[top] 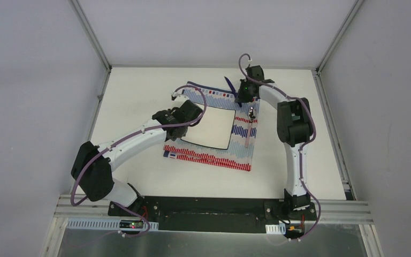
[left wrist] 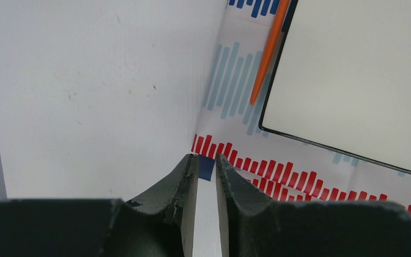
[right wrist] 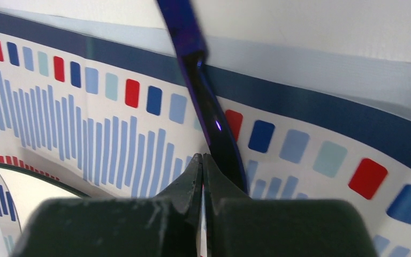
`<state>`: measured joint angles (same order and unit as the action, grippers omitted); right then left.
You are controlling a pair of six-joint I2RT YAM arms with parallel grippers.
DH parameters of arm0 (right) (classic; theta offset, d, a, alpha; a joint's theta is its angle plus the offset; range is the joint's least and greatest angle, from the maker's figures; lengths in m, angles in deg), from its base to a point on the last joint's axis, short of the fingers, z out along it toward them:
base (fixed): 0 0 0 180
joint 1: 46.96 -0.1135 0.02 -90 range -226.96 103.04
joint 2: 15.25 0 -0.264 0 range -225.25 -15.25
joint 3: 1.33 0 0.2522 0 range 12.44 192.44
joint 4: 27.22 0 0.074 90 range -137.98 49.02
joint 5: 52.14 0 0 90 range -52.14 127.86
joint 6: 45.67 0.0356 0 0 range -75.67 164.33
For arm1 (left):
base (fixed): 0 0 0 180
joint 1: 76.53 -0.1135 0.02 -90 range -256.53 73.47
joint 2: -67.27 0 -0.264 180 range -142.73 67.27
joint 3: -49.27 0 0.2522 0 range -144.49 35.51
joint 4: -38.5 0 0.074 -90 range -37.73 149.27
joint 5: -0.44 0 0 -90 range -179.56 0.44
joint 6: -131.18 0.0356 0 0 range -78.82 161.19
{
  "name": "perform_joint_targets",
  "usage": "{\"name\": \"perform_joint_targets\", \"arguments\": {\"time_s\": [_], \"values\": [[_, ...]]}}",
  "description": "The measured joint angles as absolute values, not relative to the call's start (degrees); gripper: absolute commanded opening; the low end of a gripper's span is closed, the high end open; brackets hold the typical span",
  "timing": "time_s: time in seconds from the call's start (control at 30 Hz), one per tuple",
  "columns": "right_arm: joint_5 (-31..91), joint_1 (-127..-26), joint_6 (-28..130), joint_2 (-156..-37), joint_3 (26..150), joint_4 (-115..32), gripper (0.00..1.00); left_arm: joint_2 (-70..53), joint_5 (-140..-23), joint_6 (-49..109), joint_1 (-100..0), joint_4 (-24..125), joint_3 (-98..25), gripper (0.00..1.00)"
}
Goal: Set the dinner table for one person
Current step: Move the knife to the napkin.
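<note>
Left gripper [left wrist: 207, 159] fingers stand narrowly apart at the cloth [left wrist: 230, 80] corner; I cannot tell any grip. Right gripper [right wrist: 202, 158] is closed beside the purple utensil [right wrist: 214, 122]. Dinner table [left wrist: 96, 96] lies beneath both.

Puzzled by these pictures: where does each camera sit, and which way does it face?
Top external: above and behind, looking down on the dinner table; left arm and right arm show.
Left wrist: on the left arm, facing the plate; left gripper shows.
Right wrist: on the right arm, facing a purple utensil; right gripper shows.
All share the striped cloth.
</note>
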<state>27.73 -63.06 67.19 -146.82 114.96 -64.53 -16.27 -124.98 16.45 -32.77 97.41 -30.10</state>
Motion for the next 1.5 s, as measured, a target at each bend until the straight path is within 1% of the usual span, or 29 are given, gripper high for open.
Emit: {"name": "perform_joint_targets", "arguments": {"time_s": [0.23,0.47,0.83,1.17,1.37,1.5], "values": [[29.00,-62.40,66.27,-144.89,112.16,-64.38,0.00,-15.64,-124.92,16.41,-32.77,97.28,-29.57,0.20],[29.02,-62.36,65.83,-144.83,112.79,-65.64,0.00,-15.29,-124.90,16.39,-32.77,97.30,-29.29,0.20],[24.80,-63.89,65.85,-145.16,122.34,-69.18,0.00,-15.12,-124.94,16.39,-32.77,97.30,-29.27,0.19],[19.03,-64.46,66.44,-155.93,138.85,-73.29,0.00,-16.58,-125.00,16.41,-32.77,97.28,-29.62,0.19],[15.84,-64.46,67.64,-162.14,141.75,-74.74,0.00,-16.58,-125.11,16.39,-32.77,97.28,-29.64,0.18],[14.23,-64.28,68.69,-164.00,143.63,-74.87,0.00,-16.58,-125.22,16.34,-32.77,97.28,-29.64,0.18]]}}
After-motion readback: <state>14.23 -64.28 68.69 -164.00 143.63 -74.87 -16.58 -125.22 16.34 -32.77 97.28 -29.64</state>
